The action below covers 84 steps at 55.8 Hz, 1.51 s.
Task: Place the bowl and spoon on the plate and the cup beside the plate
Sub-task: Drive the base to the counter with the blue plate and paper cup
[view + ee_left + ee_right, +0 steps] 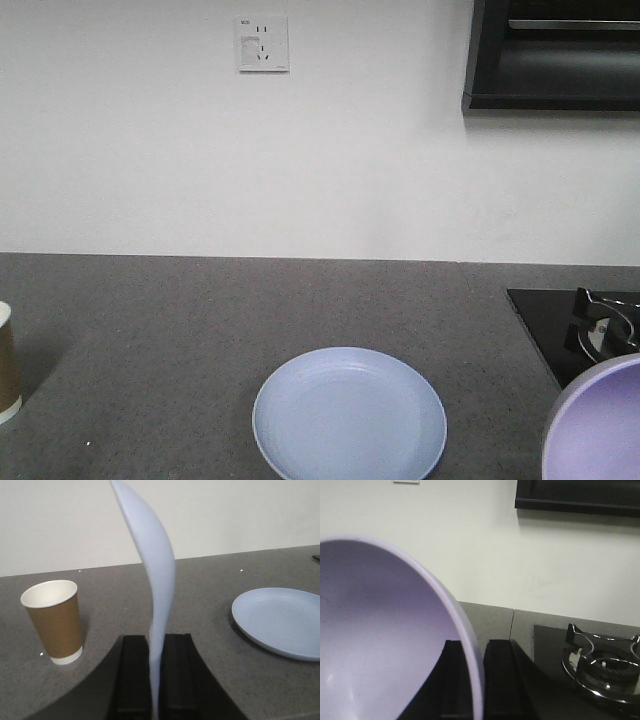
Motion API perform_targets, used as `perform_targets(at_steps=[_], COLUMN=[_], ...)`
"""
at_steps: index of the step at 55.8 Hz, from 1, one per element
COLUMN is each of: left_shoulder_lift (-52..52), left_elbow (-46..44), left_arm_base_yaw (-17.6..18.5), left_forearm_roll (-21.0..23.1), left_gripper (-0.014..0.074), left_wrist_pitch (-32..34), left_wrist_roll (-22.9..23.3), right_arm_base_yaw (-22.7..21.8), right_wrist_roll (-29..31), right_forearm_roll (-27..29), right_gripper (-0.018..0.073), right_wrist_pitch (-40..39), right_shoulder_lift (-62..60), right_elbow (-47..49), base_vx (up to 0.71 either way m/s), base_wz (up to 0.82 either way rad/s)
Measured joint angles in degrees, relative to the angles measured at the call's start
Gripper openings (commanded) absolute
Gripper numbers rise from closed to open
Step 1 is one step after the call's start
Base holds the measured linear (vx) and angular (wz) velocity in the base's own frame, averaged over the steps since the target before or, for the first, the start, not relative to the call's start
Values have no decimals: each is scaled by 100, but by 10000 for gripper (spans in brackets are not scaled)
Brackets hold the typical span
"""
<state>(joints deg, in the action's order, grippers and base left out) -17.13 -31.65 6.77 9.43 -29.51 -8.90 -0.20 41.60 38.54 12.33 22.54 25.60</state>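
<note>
Over counter [150,330], gripping bowl [380,640] with right end effector [474,652], spoon [157,580] with left end effector [156,645]; next, set bowl on plate [348,415].

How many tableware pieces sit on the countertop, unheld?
2: the light-blue plate at centre front and the paper cup far left. The spoon and purple bowl are gripped. Others may lie off-frame.

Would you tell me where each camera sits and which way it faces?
Front: at the near edge of the counter, facing the wall; sees plate, cup, bowl, stove; no arm shows.
Left wrist: behind the left jaws, shut on the upright spoon; faces cup and plate.
Right wrist: behind the right jaws, shut on the bowl's rim; faces stove and wall.
Shared: front and left wrist both show plate and cup.
</note>
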Motion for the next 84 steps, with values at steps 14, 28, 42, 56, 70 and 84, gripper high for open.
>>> perform_targets(at_steps=[14, 28, 42, 56, 70, 84], left_shoulder_lift=[0, -5, -5, -5, -5, -5], left_elbow=[0, 0, 0, 0, 0, 0], left_arm_base_yaw=[0, 0, 0, 0, 0, 0], left_forearm_roll=[0, 0, 0, 0, 0, 0], left_gripper=[-3, -3, -3, -3, -3, -3], left_wrist_pitch=[0, 0, 0, 0, 0, 0], left_wrist_roll=[0, 0, 0, 0, 0, 0], right_arm_base_yaw=[0, 0, 0, 0, 0, 0], right_wrist_roll=[0, 0, 0, 0, 0, 0], right_forearm_roll=[3, 3, 7, 7, 7, 7], right_gripper=[-9, -9, -9, -9, -9, -9], right_wrist_pitch=[0, 0, 0, 0, 0, 0], right_shoulder_lift=[0, 0, 0, 0, 0, 0], right_elbow=[0, 0, 0, 0, 0, 0], base_vx=[29, 18, 5, 0, 0, 0], base_wz=[-8, -11, -5, -1, 0, 0])
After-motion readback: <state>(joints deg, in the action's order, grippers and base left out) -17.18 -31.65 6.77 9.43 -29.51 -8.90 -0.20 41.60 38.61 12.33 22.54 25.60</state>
